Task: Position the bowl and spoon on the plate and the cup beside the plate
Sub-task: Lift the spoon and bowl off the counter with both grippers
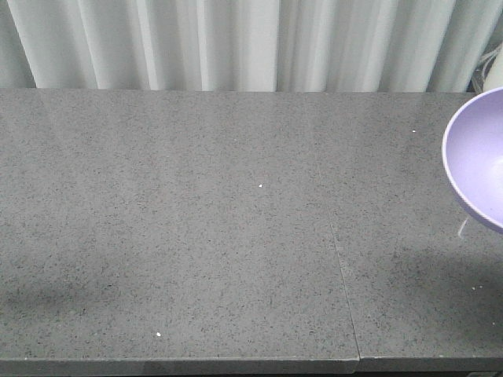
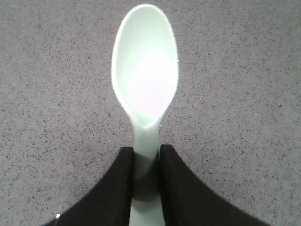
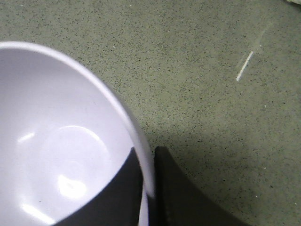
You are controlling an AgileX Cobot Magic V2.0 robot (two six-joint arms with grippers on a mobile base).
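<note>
- Grey speckled stone forms the counter (image 1: 196, 236), which fills most of the front view. A thin seam (image 1: 343, 271) runs from its near edge toward the middle.
- White pleated curtain (image 1: 236, 43) hangs behind the counter's far edge, across the whole width.
- Lavender bowl (image 1: 481, 157) sits at the right edge of the front view, cut off by the frame. It is tilted, so its smooth inside faces the camera. Whether it touches the counter I cannot tell.
- In the right wrist view the bowl (image 3: 61, 155) fills the lower left, with speckled counter beyond it.
- Mint-green spoon (image 2: 146, 80) fills the middle of the left wrist view, its scoop facing up and pointing away from the camera, with counter behind it.
- Black right gripper (image 3: 149, 162) has its jaws pinching the bowl's rim, one finger (image 3: 117, 188) inside the bowl and the other outside the wall.
- Black left gripper (image 2: 146, 162) has its jaws pressed onto the spoon's handle from both sides, just below the scoop.
</note>
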